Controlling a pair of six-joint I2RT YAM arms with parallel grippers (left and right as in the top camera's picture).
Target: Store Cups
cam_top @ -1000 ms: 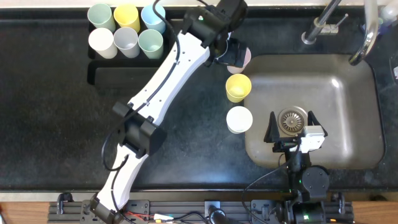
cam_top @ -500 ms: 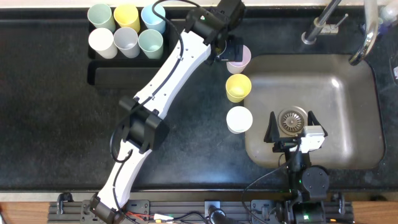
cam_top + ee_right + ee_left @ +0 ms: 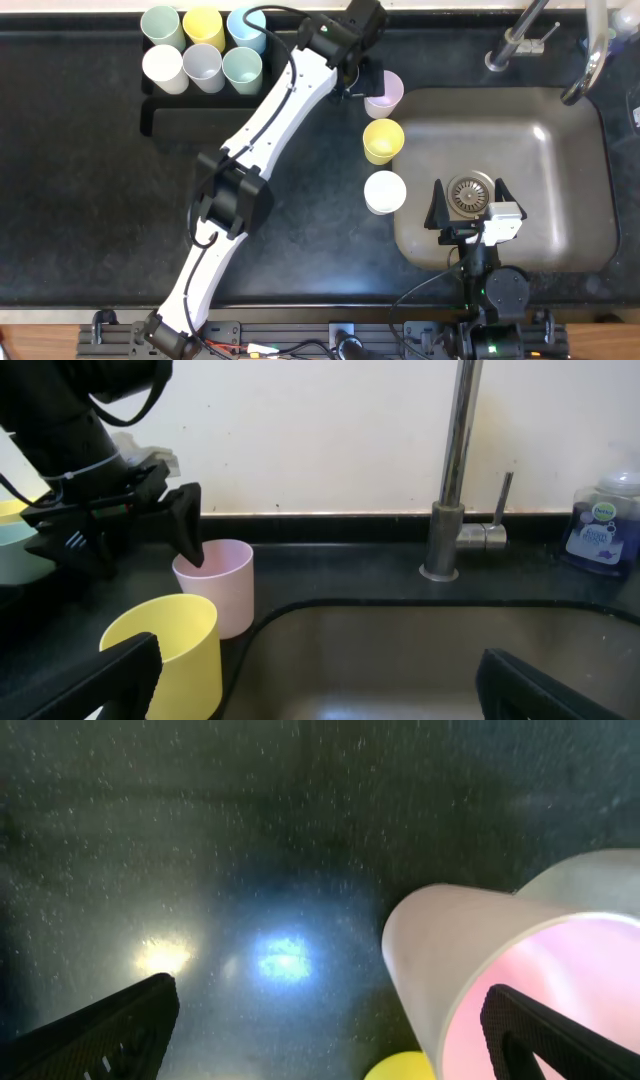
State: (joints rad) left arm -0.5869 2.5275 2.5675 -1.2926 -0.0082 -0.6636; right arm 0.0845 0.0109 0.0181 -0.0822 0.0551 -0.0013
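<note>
Upright on the dark speckled worktop (image 3: pixel 90 200), at the far left corner of the sink (image 3: pixel 560 110): a pale pink cup (image 3: pixel 385 93). Plain, smooth-walled, slightly tapered, mouth up, rosy inside and milkier outside. Just beside it along the sink's left rim, toward the arms' bases, a yellow cup (image 3: pixel 383 140) of the same shape. Nearer again, a white cup (image 3: pixel 385 191), a little apart from the yellow. All three open side up.

At the pink cup, the left gripper (image 3: pixel 366 82), on its arm stretched up and across from the left base. Fingers spread wide, clasping nothing. In the left wrist view, one finger (image 3: pixel 560 1030) down inside the cup's mouth and the other finger (image 3: pixel 110 1030) well out over bare worktop, with the cup wall between them. From the right wrist view, a dark finger dipping over the pink rim.

At the worktop's far left, a black tray (image 3: pixel 190 115) with six more cups (image 3: pixel 204 65) standing in two rows of three: pale green, yellow and blue behind, white, pale grey and green in front.

Over the sink by the drain (image 3: pixel 466 188), the right gripper (image 3: pixel 470 203), fingers apart and empty. Behind the sink, a chrome tap (image 3: pixel 520 40) and a blue soap bottle (image 3: pixel 605 520).
</note>
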